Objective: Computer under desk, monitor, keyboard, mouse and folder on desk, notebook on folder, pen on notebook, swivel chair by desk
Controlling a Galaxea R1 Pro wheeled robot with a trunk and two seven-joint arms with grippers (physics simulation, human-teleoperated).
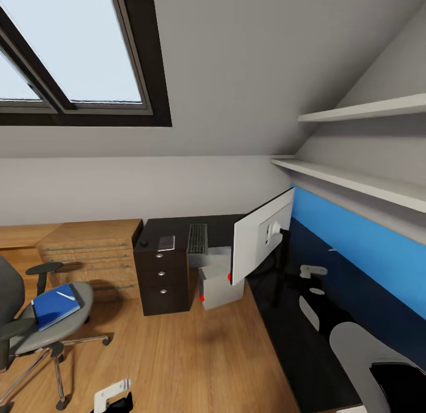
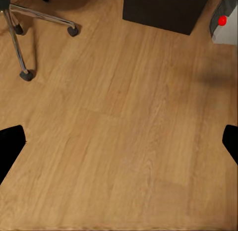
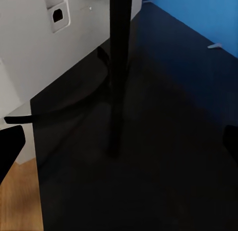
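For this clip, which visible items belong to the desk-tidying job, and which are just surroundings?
Job:
glossy black desk
white-backed monitor
silver-grey keyboard
light-grey computer tower
grey swivel chair
bright-blue folder
white pen

Surroundings:
light-wood drawer chest
white wall shelves
skylight window

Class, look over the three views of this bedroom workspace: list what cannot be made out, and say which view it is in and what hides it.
- Monitor screen: head view shows its pale back, so the display faces away.
- Computer: head view, right side partly hidden by the monitor.
- Swivel chair: head view, back cut off by the edge.
- Mouse: head view, too small for detail.
- Folder: the white strip on it is too small to identify.
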